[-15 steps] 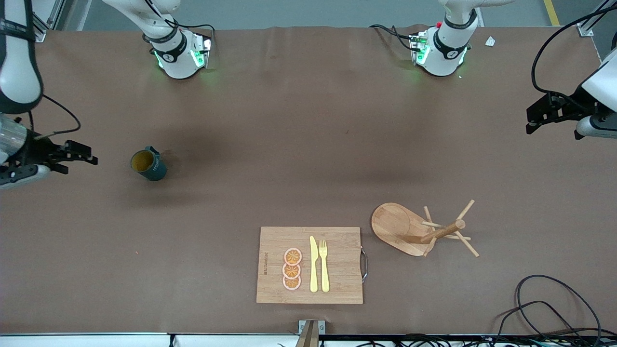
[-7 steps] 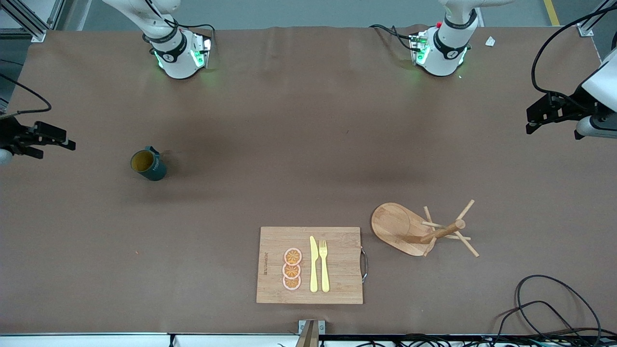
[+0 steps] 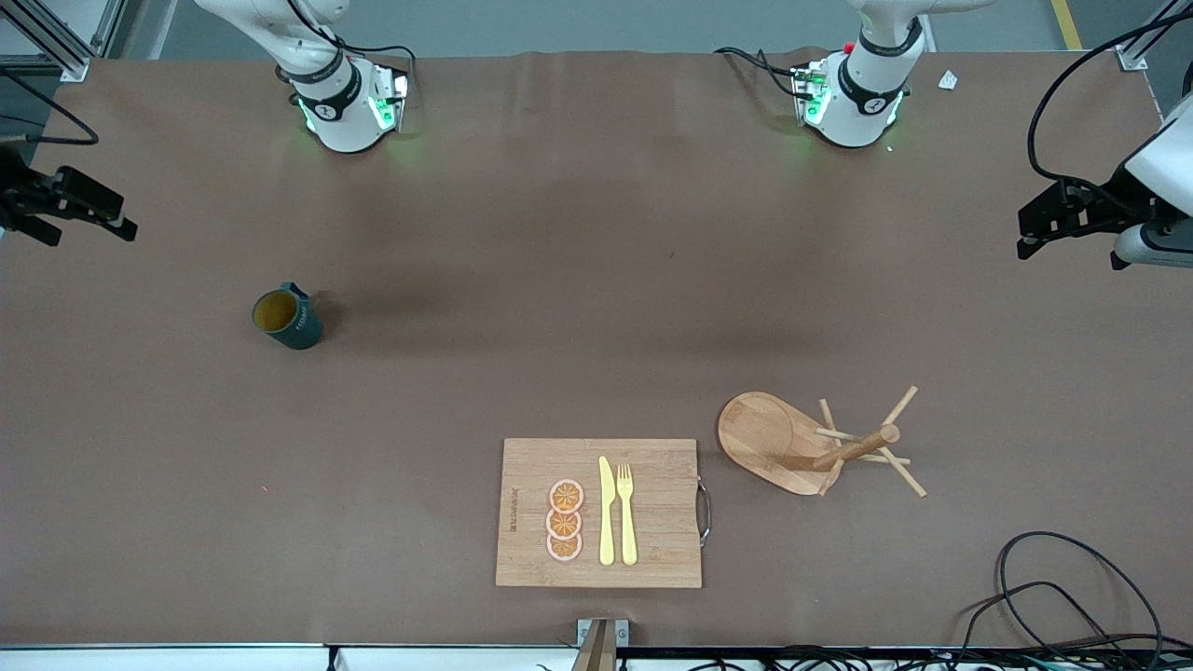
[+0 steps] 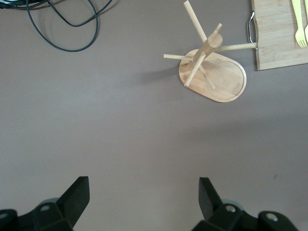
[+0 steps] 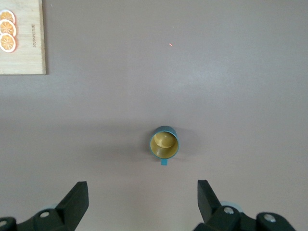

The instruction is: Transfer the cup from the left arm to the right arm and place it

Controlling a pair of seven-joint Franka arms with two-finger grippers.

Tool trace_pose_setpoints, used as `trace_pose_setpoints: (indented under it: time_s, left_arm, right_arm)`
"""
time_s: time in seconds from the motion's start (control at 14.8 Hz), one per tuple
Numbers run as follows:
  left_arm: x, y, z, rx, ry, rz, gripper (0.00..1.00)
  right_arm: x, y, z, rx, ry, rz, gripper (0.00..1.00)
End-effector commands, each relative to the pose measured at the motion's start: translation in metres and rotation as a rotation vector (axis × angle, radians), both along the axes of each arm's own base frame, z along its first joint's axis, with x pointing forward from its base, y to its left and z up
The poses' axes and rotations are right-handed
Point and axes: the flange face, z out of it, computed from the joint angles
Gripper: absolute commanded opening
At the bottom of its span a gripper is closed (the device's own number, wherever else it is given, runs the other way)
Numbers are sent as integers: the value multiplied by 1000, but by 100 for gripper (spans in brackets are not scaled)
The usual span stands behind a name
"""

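The cup (image 3: 287, 320) is a small dark teal mug with a yellow-brown inside. It stands upright on the brown table toward the right arm's end, and nothing touches it. It also shows in the right wrist view (image 5: 164, 143), well clear of the fingers. My right gripper (image 3: 89, 228) is open and empty, up over the table's edge at the right arm's end; in its own view (image 5: 143, 197) only bare table lies between the jaws. My left gripper (image 3: 1025, 238) is open and empty, and waits over the left arm's end of the table (image 4: 143, 195).
A wooden cutting board (image 3: 598, 513) with orange slices (image 3: 565, 521), a yellow knife and a fork lies near the front camera. A wooden mug tree (image 3: 811, 447) stands beside it toward the left arm's end. Black cables (image 3: 1062, 596) lie at that corner.
My right gripper has drawn away from the cup, out toward the table's edge at the right arm's end. The cup stays where it stood. The left arm has not moved.
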Motion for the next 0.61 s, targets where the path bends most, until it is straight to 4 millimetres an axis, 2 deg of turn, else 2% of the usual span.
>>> trace_pose_setpoints:
  time_s: [0.0, 0.14, 0.2, 0.41, 0.54]
  left_arm:
    - [-4, 1, 3, -10, 4, 10, 100]
    - [-4, 1, 3, -10, 4, 10, 100]
    - [-4, 1, 3, -10, 4, 10, 100]
    - [-4, 1, 3, -10, 4, 10, 100]
    - [-4, 1, 3, -10, 4, 10, 100]
  right_arm:
    - [-5, 26, 14, -29, -18, -20, 100]
    - [-5, 52, 22, -79, -28, 10, 100]
    - [-5, 59, 26, -85, -34, 19, 100]
    - [-4, 67, 24, -83, -29, 4, 100]
    - [-7, 64, 23, -83, -12, 0, 100]
